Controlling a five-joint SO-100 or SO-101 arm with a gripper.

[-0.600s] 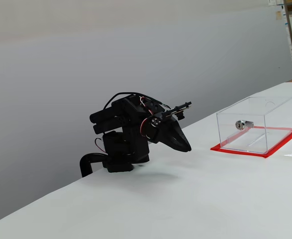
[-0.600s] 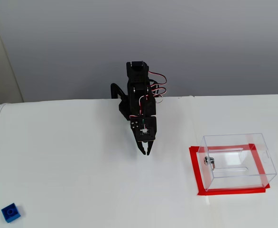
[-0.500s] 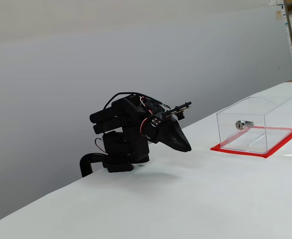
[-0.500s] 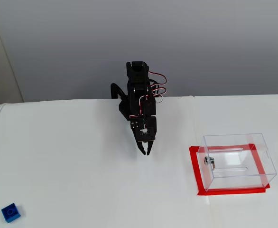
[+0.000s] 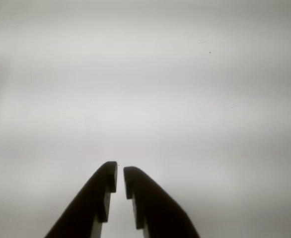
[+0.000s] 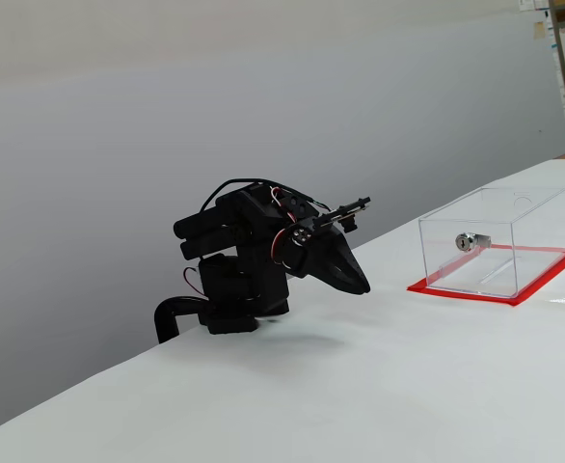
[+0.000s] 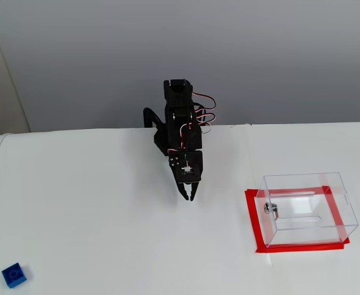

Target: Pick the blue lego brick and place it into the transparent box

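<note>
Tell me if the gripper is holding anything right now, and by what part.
Nothing is held. The gripper is nearly closed with only bare table between its fingers in the wrist view. The brick lies far away on the table.

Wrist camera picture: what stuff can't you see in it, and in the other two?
- Wrist view: the blue lego brick is out of frame; only a red sliver at the left edge hints at the transparent box.
- Side fixed view: brick is outside the frame; the gripper fingertips overlap, so any gap is hidden.
- Fixed view from above: the lock is too small for detail.
</note>
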